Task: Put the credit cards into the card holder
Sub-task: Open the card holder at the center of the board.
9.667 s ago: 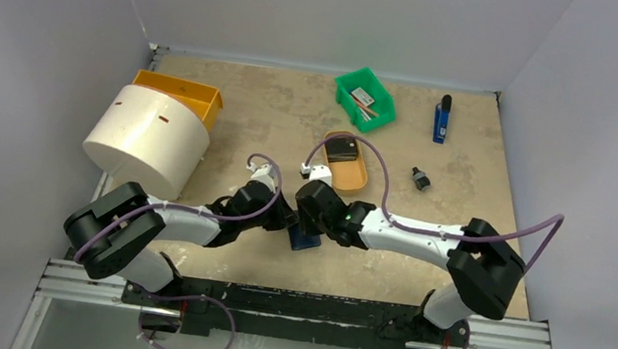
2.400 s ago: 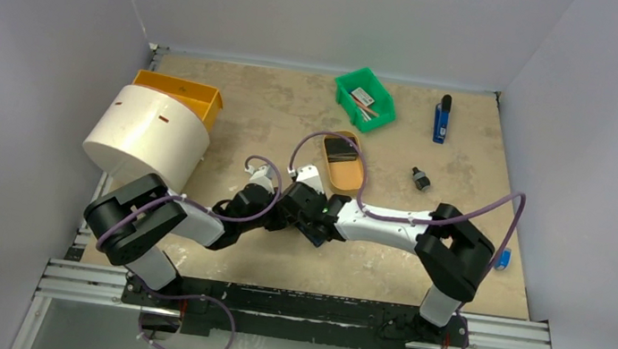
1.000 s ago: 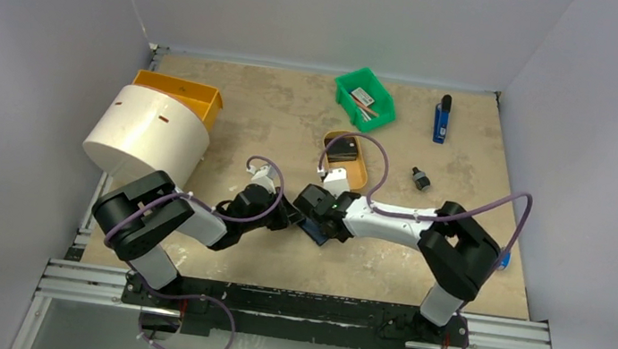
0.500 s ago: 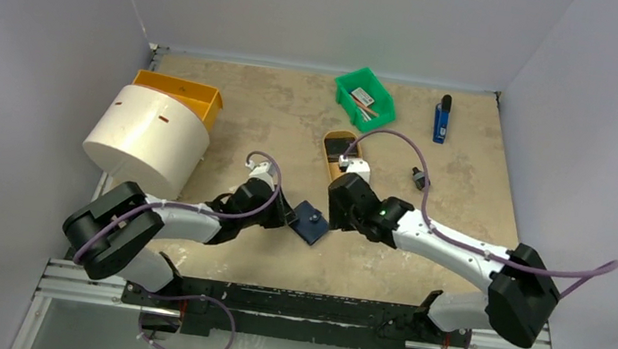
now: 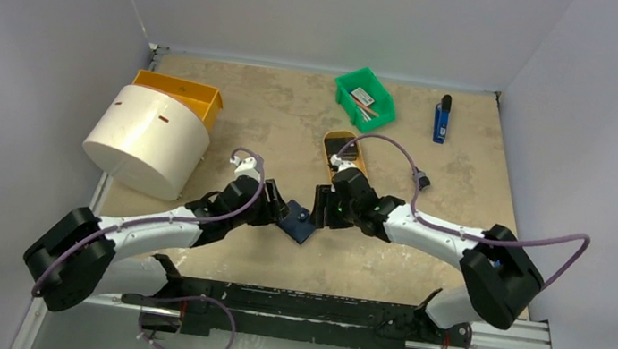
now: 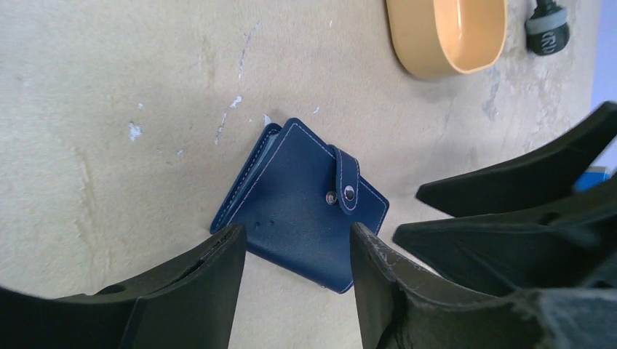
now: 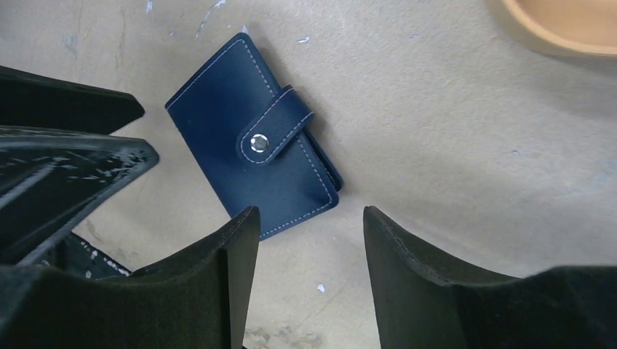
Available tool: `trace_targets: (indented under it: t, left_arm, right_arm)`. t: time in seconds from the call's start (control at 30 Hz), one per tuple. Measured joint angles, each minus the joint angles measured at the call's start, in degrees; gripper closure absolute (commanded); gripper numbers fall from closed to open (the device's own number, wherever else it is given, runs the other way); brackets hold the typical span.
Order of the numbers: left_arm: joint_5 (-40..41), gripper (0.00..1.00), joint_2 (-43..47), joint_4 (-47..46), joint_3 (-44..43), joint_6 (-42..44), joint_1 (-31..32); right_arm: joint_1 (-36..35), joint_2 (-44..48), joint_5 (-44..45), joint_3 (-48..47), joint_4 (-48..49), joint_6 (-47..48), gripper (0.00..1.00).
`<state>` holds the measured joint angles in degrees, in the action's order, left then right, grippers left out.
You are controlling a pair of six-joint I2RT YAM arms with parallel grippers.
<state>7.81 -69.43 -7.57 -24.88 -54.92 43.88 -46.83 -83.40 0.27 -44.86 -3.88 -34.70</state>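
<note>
Table (image 5: 466, 186) in a white-walled cell, two arms meeting low over its near middle: the card holder (image 5: 295, 221) lies flat between them, folded shut with its snap tab (image 7: 274, 131) unfastened, near and slightly left of the tan oval tray (image 5: 346, 154) and apart from it. The navy wallet looks light and thin, its stitched covers soft enough to bend, so it would likely slide across the stained tabletop under a sideways push instead of lifting. The better purchase appears to be across its edges, one finger at the folded spine and one at the open side, or on the tab itself to lift it back. A pinch on a broad face would probably skid. No loose credit card shows in either wrist view, and whether any sits inside cannot be told. The left arm reaches in from the near left, stretched long and low, and the left gripper (image 5: 271, 213) has its fingers spread, straddling the holder's nearest edge (image 6: 295, 240); contact cannot be confirmed. The right arm bends in from the near right, and the right gripper (image 5: 322, 208) points toward the holder's right side with its fingers also parted and nothing between them (image 7: 311, 218).
</note>
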Motion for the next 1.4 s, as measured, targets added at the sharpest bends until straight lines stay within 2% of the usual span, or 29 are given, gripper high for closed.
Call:
trace_targets:
  t: [0.2,0.43,0.53,0.7,1.03,1.17,1.4]
  left_arm:
    - [3.5,0.47,5.1,4.9,0.0,-0.3,0.0]
    - [6.0,0.50,3.2,8.9,0.0,-1.6,0.0]
    - [6.5,0.51,1.9,10.0,0.0,-2.1,0.0]
    - [6.3,0.56,0.0,8.7,0.0,-2.5,0.0]
    - [4.0,0.61,-9.3,1.6,-3.6,-0.9,-0.1]
    - [2.4,0.63,-13.9,-0.9,-6.6,0.8,-0.3]
    - [0.7,0.61,-17.4,-2.5,-9.4,2.1,-0.3]
  right_arm:
    - [0.3,-4.2,-3.5,0.2,4.5,-0.3,0.46]
    - [0.4,-7.8,-4.8,0.2,6.0,-0.3,0.49]
    - [0.4,-7.8,-5.2,0.3,6.7,-0.3,0.57]
    - [0.5,-7.8,-7.0,1.9,9.3,0.1,0.66]
    - [-0.3,-3.6,-6.7,5.9,11.0,0.3,0.68]
    - [-3.5,0.5,-4.7,7.1,9.1,0.2,0.64]
    - [-5.3,10.5,2.5,8.8,3.6,-0.7,0.41]
